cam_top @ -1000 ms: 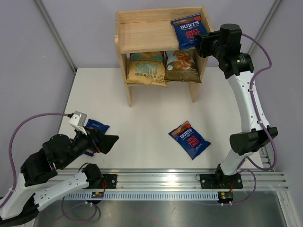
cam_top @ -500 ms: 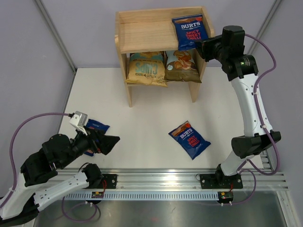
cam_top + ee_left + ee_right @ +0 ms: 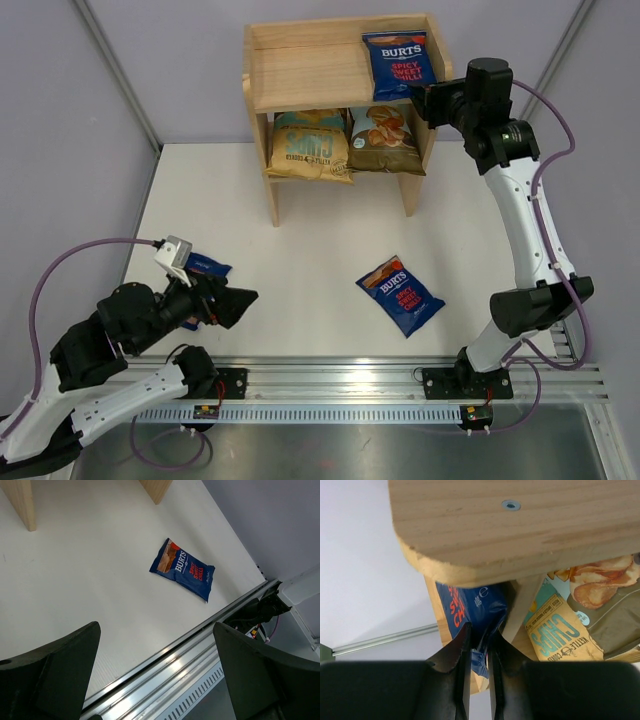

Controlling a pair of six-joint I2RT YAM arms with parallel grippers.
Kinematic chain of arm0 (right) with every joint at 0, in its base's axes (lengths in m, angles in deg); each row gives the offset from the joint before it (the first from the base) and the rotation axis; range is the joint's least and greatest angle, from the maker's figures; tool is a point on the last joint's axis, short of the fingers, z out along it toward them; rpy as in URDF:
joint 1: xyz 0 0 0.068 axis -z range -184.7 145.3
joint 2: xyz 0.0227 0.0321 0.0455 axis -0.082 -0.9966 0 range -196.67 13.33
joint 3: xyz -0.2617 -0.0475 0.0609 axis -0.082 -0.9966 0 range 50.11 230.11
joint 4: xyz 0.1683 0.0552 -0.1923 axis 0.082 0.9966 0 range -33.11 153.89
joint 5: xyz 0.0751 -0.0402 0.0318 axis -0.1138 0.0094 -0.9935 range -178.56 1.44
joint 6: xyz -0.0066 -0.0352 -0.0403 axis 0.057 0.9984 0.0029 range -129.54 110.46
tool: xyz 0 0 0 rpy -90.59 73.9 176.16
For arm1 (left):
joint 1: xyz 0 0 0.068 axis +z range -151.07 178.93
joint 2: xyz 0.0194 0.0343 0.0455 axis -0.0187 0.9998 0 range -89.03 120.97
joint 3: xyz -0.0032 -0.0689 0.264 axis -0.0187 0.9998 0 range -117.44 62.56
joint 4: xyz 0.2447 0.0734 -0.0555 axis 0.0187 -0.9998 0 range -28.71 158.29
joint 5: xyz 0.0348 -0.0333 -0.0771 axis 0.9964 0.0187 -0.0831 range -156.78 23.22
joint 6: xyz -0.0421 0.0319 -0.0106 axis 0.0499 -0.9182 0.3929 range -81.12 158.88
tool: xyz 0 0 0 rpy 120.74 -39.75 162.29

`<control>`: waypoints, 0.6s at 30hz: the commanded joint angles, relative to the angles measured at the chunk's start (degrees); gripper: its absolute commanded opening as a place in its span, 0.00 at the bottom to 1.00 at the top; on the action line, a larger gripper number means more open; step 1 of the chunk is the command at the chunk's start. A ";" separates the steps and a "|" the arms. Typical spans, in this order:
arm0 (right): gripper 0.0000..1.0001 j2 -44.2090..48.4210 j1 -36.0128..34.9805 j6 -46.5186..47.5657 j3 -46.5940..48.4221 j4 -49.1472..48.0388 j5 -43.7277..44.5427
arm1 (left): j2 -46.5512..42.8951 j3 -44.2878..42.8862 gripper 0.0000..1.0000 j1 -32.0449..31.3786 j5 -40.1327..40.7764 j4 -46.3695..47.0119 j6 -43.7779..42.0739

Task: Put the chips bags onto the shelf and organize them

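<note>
Shelf [image 3: 300,75] sits at 12 o'clock on the worktop [image 3: 300,240].

Top tier: top Burts [image 3: 398,60] lies at the 3 o'clock end, label up and readable.

Lower tier: tan bag [image 3: 310,145] is on the 9 o'clock side and Cassava bag [image 3: 383,140] on the 3 o'clock side. They sit side by side with edges touching, both fronts facing out.

The right arm reaches up to the shelf's 3 o'clock side. Right fingers [image 3: 461,655] reach past the side wall at the shelf's open front, level with the top tier, near the 5 o'clock corner of top Burts. In the right wrist view they are nearly together, with only a thin slit between them. Blue foil shows in that slit. Cannot tell whether the foil is pinched or only sits behind them.

Mid Burts [image 3: 400,295] lies flat on the worktop at about 5 o'clock from centre. It is face up, with its top end pointing toward 11 o'clock, and it is well apart from both arms. It also shows in the left wrist view, alone on the white surface between the two shelf feet and the near rail [image 3: 400,378].

Left Burts [image 3: 205,266] is at 8 o'clock on the worktop. It is mostly hidden under the left wrist, with only a blue corner showing.

Left fingers [image 3: 236,301] are spread wide with nothing between them. They are over the worktop, just on the 4 o'clock side of left Burts. Cannot tell whether the arm touches that bag.
</note>
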 commanded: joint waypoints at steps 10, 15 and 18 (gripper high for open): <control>0.44 2.91 0.10 2.72 -0.01 -3.66 0.08 | 1.97 2.42 0.99 0.03 -1.59 5.28 0.73; 0.65 6.16 0.10 5.88 -2.11 -3.56 -2.03 | 3.64 3.73 0.99 0.03 -2.21 8.18 1.70; 0.82 8.71 0.36 7.47 -4.66 -3.65 -1.42 | 4.51 4.87 0.99 0.11 -2.12 10.37 3.01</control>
